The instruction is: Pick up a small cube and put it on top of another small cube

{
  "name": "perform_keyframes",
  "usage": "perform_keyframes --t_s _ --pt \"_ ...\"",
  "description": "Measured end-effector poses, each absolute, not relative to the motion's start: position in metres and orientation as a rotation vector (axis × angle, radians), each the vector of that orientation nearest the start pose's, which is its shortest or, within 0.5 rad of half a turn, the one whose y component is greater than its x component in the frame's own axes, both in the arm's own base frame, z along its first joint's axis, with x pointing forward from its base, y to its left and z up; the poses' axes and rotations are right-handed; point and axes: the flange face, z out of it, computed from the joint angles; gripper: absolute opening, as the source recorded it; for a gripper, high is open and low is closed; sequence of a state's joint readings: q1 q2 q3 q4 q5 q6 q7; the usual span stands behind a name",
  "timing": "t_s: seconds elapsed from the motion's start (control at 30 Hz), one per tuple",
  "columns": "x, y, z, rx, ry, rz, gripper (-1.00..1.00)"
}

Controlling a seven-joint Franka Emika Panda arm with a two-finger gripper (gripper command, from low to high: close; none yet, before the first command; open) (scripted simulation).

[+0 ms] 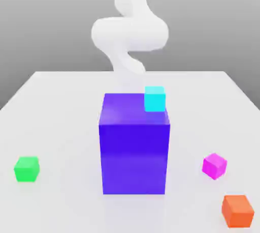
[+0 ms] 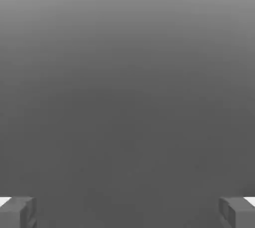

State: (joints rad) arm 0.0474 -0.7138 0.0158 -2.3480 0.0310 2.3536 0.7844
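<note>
The gripper (image 2: pixel 127 212) is spread wide, holding nothing. A cyan cube (image 1: pixel 155 98) sits at the back corner of a tall blue block (image 1: pixel 134 145) mid-surface; green (image 1: pixel 26 169), magenta (image 1: pixel 214 166) and orange (image 1: pixel 237 211) cubes lie apart nearer the front edge.

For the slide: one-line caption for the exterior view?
White arm behind a big blue block topped by a cyan cube; green, magenta and orange cubes on the table.

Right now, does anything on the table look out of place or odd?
Only the cyan cube: it perches at a back corner of the big blue block, close to the edge. The green cube, magenta cube and orange cube lie apart on the table, the magenta one turned askew.
</note>
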Motion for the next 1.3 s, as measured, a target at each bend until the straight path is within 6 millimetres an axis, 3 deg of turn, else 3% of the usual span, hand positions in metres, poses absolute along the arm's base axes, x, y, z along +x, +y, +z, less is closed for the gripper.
perform_keyframes --t_s 0.13,0.3,0.47,0.6,0.7,0.9,0.93,1.13,1.3 --pt "0.418 0.082 0.567 -2.629 0.845 -0.705 0.00" --pt "0.424 0.151 0.451 -2.773 0.694 -0.477 0.00" --pt "0.391 0.208 0.337 -2.918 0.531 -0.268 0.00" --pt "0.339 0.242 0.254 -3.038 0.366 -0.115 0.00" --pt "0.303 0.248 0.200 -3.114 0.280 -0.024 0.00" --pt "0.295 0.247 0.137 -3.130 0.266 -0.001 0.00" --pt "0.294 0.247 0.130 -3.129 0.266 0.000 -1.00" --pt "0.294 0.247 0.126 -3.129 0.266 -0.001 -1.00" --pt "0.295 0.248 0.162 -3.131 0.265 -0.003 -1.00"
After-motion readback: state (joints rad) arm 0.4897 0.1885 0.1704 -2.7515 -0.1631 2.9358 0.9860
